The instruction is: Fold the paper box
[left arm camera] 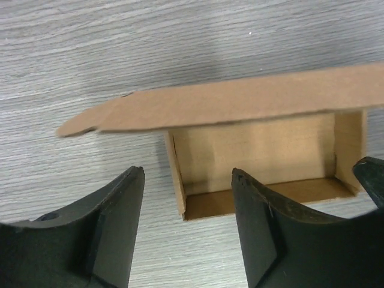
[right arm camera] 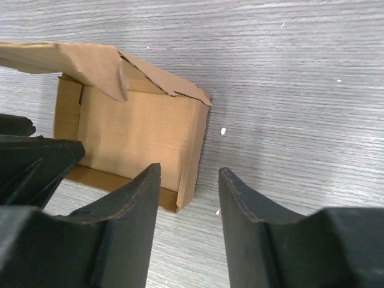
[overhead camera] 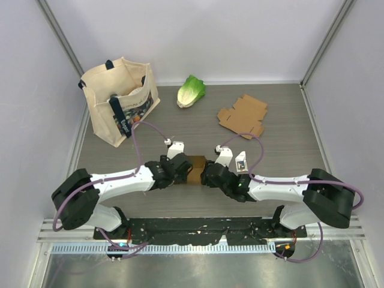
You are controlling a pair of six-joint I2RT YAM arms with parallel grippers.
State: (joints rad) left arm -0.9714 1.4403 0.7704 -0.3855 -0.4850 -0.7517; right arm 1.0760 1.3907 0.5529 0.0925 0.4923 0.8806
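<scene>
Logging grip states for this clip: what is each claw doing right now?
Left claw: open, astride a wall of the paper box, holding nothing.
Right claw: open, holding nothing.

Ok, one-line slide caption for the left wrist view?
Left gripper open, one finger on each side of a wall of the paper box, whose lid flap is not yet closed.

I read this as a robotics lab cell, not anybody's home. Plain white panel walls (overhead camera: 198, 36) in aluminium framing (overhead camera: 60, 36) close in a wood-grain table (overhead camera: 282, 156). The left arm (overhead camera: 120, 180) and right arm (overhead camera: 282, 187) are bolted to a black base plate (overhead camera: 198, 227) beside a slotted cable duct (overhead camera: 180, 248), with purple cables (overhead camera: 137, 144) looping loose. The items on the table look like staged props (an odd mix): a canvas tote bag (overhead camera: 117, 99), a head of lettuce (overhead camera: 191, 91), a flat cardboard blank (overhead camera: 243, 116) and a small cardboard box (overhead camera: 195, 170).
</scene>
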